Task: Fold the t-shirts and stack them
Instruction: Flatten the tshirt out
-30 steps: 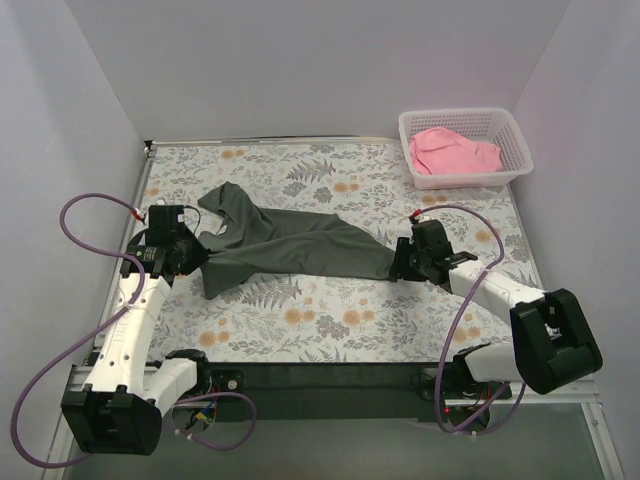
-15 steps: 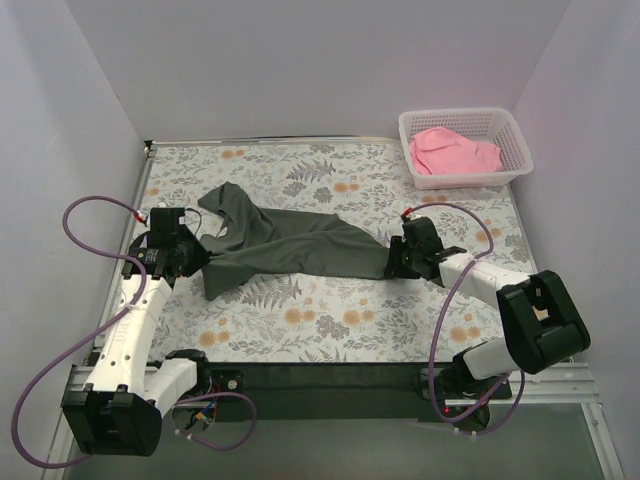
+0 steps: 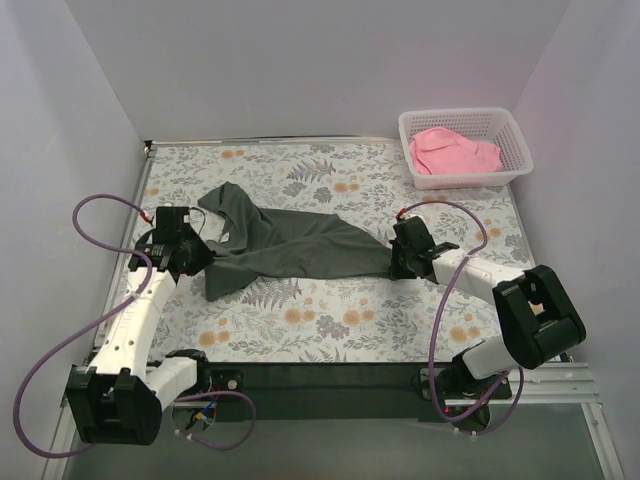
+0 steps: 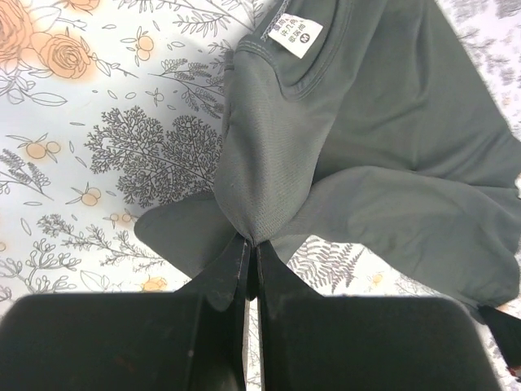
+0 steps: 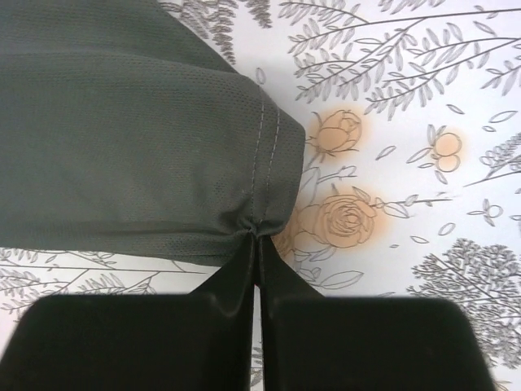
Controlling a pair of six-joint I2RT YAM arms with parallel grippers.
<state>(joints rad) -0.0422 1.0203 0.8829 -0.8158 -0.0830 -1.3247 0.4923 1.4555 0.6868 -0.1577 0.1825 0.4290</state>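
The dark charcoal t-shirt point(image 3: 290, 245) lies stretched across the middle of the floral table, collar end at the left. My left gripper point(image 3: 196, 257) is shut on a pinch of its cloth near the collar; the left wrist view shows the shirt point(image 4: 366, 147) bunched at my gripper point(image 4: 251, 243), with a white neck label point(image 4: 296, 37) above. My right gripper point(image 3: 392, 262) is shut on the hem at the shirt's right end; the right wrist view shows the stitched hem point(image 5: 269, 147) gathered at my gripper point(image 5: 257, 238). The pink t-shirt point(image 3: 452, 151) lies crumpled in the basket.
A white mesh basket point(image 3: 516, 140) stands at the back right corner of the table. White walls close the table on three sides. Purple cables loop beside both arms. The floral tablecloth point(image 3: 330, 320) shows bare in front of the shirt.
My right gripper has just closed on the shirt's hem, and its arm has swung inward. My left gripper has barely moved, still holding the cloth.
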